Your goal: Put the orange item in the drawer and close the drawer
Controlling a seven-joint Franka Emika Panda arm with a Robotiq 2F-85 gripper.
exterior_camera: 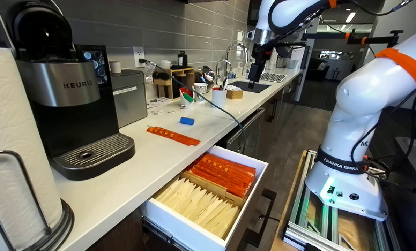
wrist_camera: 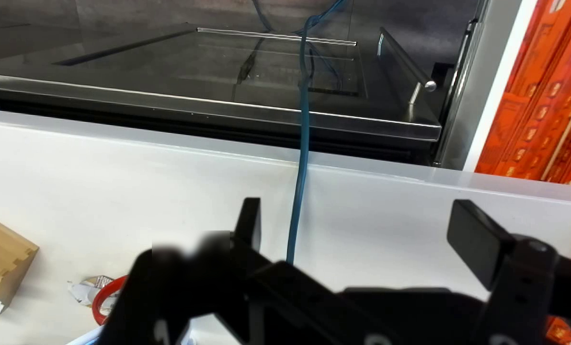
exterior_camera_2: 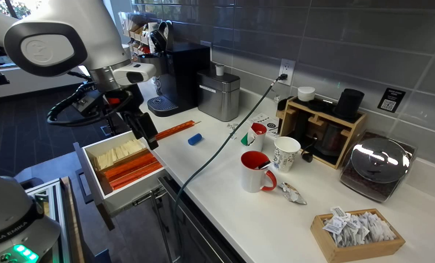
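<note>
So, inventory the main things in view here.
orange item: 1, orange-red, on counter near drawer
drawer: 1, white, dark-fronted, open below counter
packets: many, orange-red, in drawer
thin pieces: many, beige, in drawer
blue piece: 1, blue, on counter
coffee machine: 1, black, on counter
paper roll: 1, white, beside coffee machine
steel container: 1, silver, beside coffee machine
mugs: 2, white, red-lined, on counter
patterned cup: 1, white, beside mugs
sachet box: 1, tan, on counter
rack: 1, tan, against wall
cable: 1, teal, from outlet over counter
robot arm: 1, white, beside counter
gripper: 1, black, open above counter
</note>
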